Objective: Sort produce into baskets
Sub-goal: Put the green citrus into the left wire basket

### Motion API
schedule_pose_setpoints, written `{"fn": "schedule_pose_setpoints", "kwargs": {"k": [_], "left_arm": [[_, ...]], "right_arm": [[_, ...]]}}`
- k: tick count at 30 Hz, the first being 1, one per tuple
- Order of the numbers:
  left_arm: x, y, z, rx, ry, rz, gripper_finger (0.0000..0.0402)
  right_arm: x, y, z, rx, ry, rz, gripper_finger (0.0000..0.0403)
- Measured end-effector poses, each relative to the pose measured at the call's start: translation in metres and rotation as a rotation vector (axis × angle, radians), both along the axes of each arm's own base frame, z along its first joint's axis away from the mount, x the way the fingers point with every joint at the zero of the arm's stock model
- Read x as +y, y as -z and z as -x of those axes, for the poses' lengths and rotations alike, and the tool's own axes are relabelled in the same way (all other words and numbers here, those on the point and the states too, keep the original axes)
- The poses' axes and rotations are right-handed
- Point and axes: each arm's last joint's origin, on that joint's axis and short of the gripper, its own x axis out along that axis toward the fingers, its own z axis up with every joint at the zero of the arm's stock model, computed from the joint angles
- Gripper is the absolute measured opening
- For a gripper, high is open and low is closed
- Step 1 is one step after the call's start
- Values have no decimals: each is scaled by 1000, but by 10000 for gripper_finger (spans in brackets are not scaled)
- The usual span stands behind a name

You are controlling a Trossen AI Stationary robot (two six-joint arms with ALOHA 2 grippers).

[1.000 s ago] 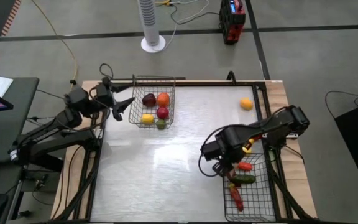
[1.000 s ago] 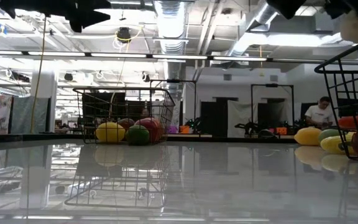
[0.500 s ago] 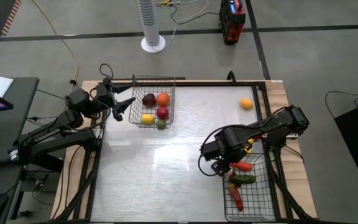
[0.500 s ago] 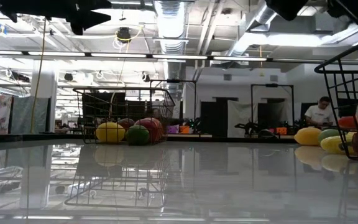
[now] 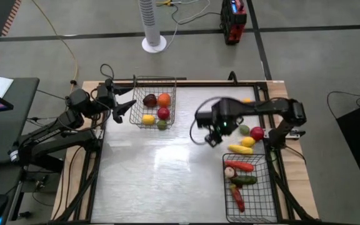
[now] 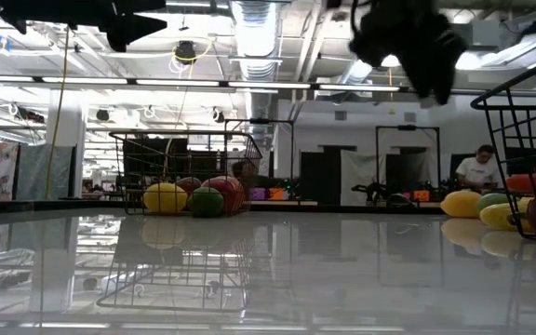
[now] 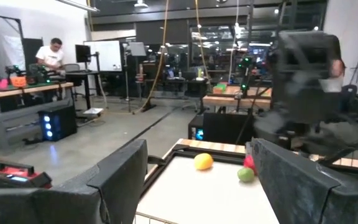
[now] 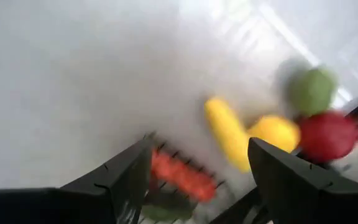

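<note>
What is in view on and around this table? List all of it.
silver basket: 1, grey wire, far left of the table
round produce: 5, maroon, orange, red, yellow, green, inside the silver basket
black basket: 1, black wire, near right corner
long produce: at least 3, two red, one green, inside the black basket
loose produce: 5; long yellow, round yellow, red and green by the black basket's far end; round orange farther back
tower fan: 1, white, on the floor beyond the table
red case: 1, on the floor beyond the table
left claw: open, empty, beside the silver basket
right claw: open, empty, above the table's middle
</note>
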Motion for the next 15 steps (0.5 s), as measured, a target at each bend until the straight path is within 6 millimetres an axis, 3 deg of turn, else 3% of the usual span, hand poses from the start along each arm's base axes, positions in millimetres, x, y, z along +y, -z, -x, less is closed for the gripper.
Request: {"fn": "schedule_pose_setpoints", "kwargs": {"k": [3, 10, 15], "left_arm": [[0, 1, 0, 5, 1, 3, 279], [-1, 1, 0, 7, 37, 16, 279], [-1, -1, 0, -15, 24, 4, 279]], "right_arm": [[-26, 6, 3, 19, -6, 20, 292], [-65, 61, 43, 256, -26, 32, 292], [-83, 75, 70, 203, 25, 84, 292]]}}
